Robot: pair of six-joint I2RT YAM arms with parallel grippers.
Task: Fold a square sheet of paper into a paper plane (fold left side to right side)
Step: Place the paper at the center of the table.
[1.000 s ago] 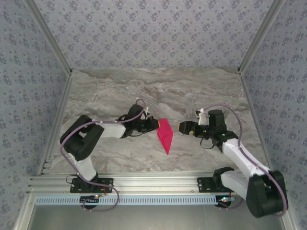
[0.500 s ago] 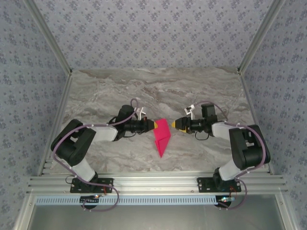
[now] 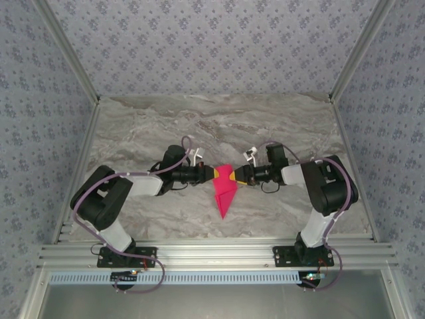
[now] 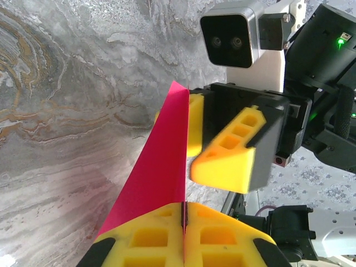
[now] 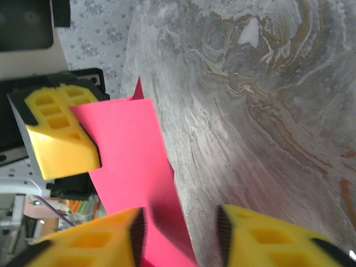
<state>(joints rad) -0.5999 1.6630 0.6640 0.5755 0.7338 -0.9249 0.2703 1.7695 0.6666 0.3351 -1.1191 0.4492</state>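
Note:
The square sheet of paper, folded into a narrow magenta paper plane [image 3: 224, 191], hangs nose-down toward the near edge, mid-table. My left gripper [image 3: 214, 174] is shut on its upper left edge; in the left wrist view the paper [image 4: 161, 167] runs up from between the closed yellow pads [image 4: 184, 204]. My right gripper [image 3: 236, 177] faces it from the right. In the right wrist view its jaws [image 5: 181, 228] stand apart, with the paper's right edge [image 5: 128, 150] between them and a gap on the table side.
The marble tabletop [image 3: 219, 126] stretches behind the paper to patterned walls. An aluminium rail [image 3: 212, 252] runs along the near edge by both arm bases. The two grippers' fingers are a few centimetres apart across the paper.
My right arm swung in from the right until its jaws straddle the paper's right edge, and the jaws narrowed. The left gripper kept its grip, and the paper shifted slightly left.

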